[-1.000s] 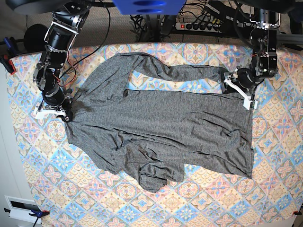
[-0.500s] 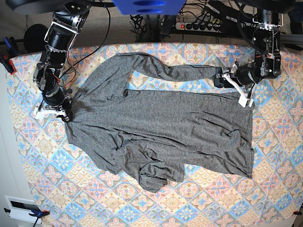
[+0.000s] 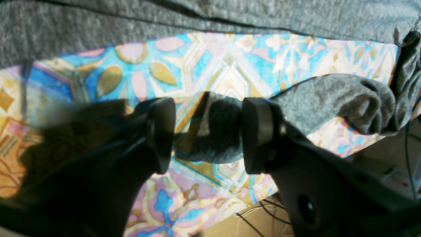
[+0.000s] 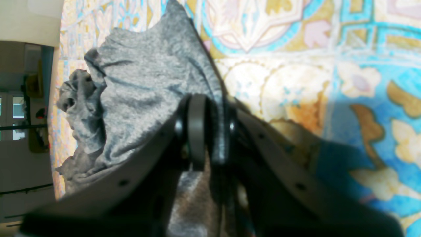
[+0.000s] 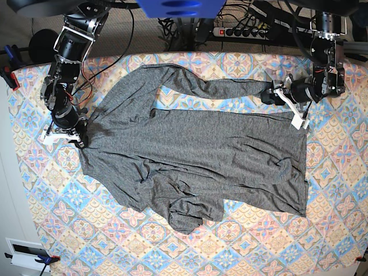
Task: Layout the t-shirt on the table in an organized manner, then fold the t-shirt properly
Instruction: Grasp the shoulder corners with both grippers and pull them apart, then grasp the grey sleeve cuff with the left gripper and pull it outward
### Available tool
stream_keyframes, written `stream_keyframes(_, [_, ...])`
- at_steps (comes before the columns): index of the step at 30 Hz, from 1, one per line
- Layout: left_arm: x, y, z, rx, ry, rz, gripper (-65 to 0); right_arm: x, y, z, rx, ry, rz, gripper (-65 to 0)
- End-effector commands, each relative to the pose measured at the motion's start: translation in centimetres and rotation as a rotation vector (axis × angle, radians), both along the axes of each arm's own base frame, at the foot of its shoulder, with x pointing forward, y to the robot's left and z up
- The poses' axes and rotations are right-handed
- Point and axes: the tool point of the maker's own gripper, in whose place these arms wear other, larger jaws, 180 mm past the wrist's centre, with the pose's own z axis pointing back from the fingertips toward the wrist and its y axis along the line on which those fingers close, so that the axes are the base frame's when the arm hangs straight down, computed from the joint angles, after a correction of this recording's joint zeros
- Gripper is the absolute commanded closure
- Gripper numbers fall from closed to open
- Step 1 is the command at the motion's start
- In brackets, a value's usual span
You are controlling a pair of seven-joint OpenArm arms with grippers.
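Observation:
The dark-grey t-shirt (image 5: 195, 155) lies spread across the table (image 5: 259, 241), collar end to the left and hem to the right. One long sleeve (image 5: 224, 87) stretches along the far side, and the other is bunched at the near edge (image 5: 184, 215). My left gripper (image 5: 270, 94) is at the far sleeve's cuff. In the left wrist view it (image 3: 209, 135) stands open, with the cuff (image 3: 217, 131) loose between its fingers. My right gripper (image 5: 80, 138) is at the shirt's left edge, shut on a fold of the fabric (image 4: 148, 98).
A power strip (image 5: 241, 31) and cables lie behind the table's far edge. A red clamp (image 5: 10, 77) grips the table's left edge. A white box (image 5: 23, 253) sits off the near left corner. Patterned cloth shows all round the shirt.
My left gripper has moved only slightly, staying by the far sleeve's cuff. The right arm and the shirt have not moved.

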Motion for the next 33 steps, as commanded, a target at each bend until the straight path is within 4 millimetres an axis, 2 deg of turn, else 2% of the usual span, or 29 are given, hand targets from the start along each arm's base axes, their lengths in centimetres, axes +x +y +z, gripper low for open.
stream_keyframes(1, [-1.0,-0.3,-0.9,0.035,0.042,-0.036,-30.7,-0.3,-1.3,-0.1,-0.037,0.028,-0.019,-9.2])
stream_keyframes(4, [-2.0,-2.3,-1.7,0.018,0.072,-0.096,-30.7,-0.3,-1.3,-0.1,-0.037,0.028,-0.019,-9.2])
stream_keyframes(8, [-1.8,-4.5,-1.9,-0.003,0.072,-0.152,-30.7,-0.3,-1.4,-0.1,-0.038,0.028,-0.02,-9.2])
stream_keyframes(19, [-2.3,-4.8,-2.0,-0.011,0.085,-0.16,-30.4,-0.3,-1.4,-0.1,-0.038,0.028,-0.02,-9.2])
stream_keyframes(22, [-2.9,-4.8,-2.2,-0.013,0.088,-0.185,-23.9,-0.3,-1.4,-0.1,-0.038,0.028,-0.02,-9.2])
stream_keyframes(26, [-3.0,-3.9,-2.0,0.006,0.087,-0.187,-0.4,-0.3,-1.4,-0.1,-0.038,0.028,-0.02,-9.2])
stream_keyframes(30, [-2.9,-4.0,-1.8,-0.002,0.079,-0.195,0.0,-0.3,-1.4,-0.1,-0.038,0.028,-0.02,-9.2])
stream_keyframes(33, [-2.7,-4.2,-0.1,-0.035,0.045,-0.214,0.0,-0.4,-1.4,-0.1,-0.038,0.029,-0.019,-9.2])
